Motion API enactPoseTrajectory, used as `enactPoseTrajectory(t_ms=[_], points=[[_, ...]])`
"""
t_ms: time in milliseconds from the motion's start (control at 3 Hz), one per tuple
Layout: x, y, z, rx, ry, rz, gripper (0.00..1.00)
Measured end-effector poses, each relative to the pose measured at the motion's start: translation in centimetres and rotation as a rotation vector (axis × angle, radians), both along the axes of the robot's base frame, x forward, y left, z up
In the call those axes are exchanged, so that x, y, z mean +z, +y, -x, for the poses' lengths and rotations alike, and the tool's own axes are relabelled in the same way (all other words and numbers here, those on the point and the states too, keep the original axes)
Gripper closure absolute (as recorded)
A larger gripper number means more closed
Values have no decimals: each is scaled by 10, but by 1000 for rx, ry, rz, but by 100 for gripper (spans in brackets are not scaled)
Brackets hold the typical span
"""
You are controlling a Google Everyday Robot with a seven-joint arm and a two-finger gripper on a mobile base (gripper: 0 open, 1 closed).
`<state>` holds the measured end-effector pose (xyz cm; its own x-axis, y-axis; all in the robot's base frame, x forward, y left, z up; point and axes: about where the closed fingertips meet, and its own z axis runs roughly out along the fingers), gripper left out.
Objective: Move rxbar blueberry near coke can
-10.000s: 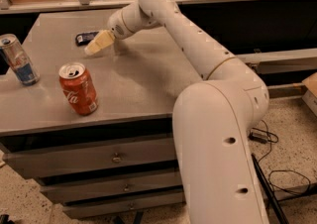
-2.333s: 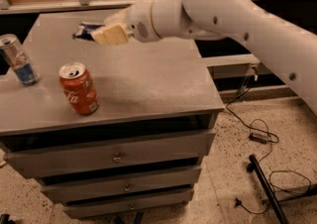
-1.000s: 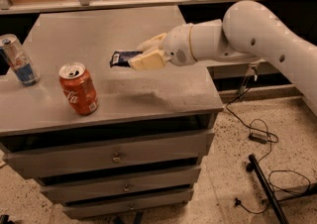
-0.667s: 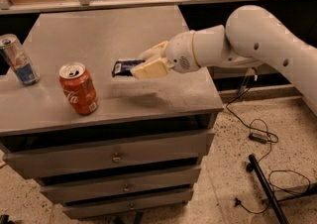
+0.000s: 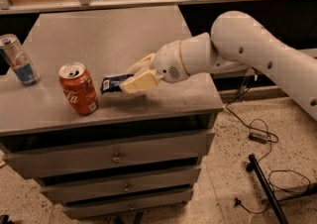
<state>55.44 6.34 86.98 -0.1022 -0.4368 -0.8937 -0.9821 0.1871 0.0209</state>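
Note:
The red coke can stands upright near the front left of the grey cabinet top. My gripper is shut on the rxbar blueberry, a dark navy bar with pale lettering. It holds the bar low over the cabinet top, just right of the coke can, with a small gap between bar and can. The bar's far end sticks out left of the cream fingers; the rest is hidden between them. Whether the bar touches the surface I cannot tell.
A slimmer silver-and-blue can stands at the left edge. The cabinet has drawers below. The white arm reaches in from the right. Cables lie on the speckled floor at right. A rail and shelf run behind.
My gripper has carried the rxbar from the back of the cabinet top forward and left until it is close beside the coke can. The cans have not moved.

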Motion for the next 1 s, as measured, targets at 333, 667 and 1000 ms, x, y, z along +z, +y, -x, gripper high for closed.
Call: enactPoseTrajectory(t_ms=[333,667,1000], points=[[-7,4,6,2,14,3,100],[-7,6,6,6,14,4,84],[-7,9,8,12,14,5,53]])
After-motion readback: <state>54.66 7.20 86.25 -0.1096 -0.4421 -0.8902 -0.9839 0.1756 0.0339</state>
